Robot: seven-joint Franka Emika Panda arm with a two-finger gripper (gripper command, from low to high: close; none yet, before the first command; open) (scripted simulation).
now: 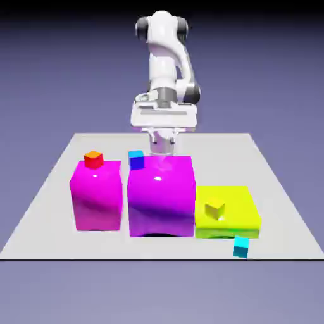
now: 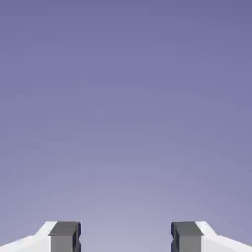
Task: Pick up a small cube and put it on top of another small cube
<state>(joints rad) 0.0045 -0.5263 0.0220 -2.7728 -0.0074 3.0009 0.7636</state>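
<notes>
The exterior view shows the desk with all its blocks and cubes and the white arm at the far edge, while the hand view shows only the plain blue-violet backdrop and the two tips of the claw; the width of the opening reads clearly only in the hand view, where the fingers stand well apart, with a broad gap of backdrop between them, and the claw neither holds nor touches anything. The small cyan cube sits just inside the desk's near edge, toward the near corner at the exterior view's right, and is well apart from the claw. The small yellow cube, with darker olive sides, appears on the broad top of the flat lime-yellow block, whose near side faces the cyan cube. Toward the desk's edge at the exterior view's left stands a tall magenta block, and between it and the lime-yellow one is a wider purple block; both have smooth, glossy faces that shade darker lower down. A small orange-red cube shows at the magenta block's upper end, and a small dark blue cube at the purple block's upper corner on the exterior view's left, though what supports either is hard to tell. The desk's surface is pale grey, flat and matt, and the fingertips are dark grey and squared, carried on white mounts
</notes>
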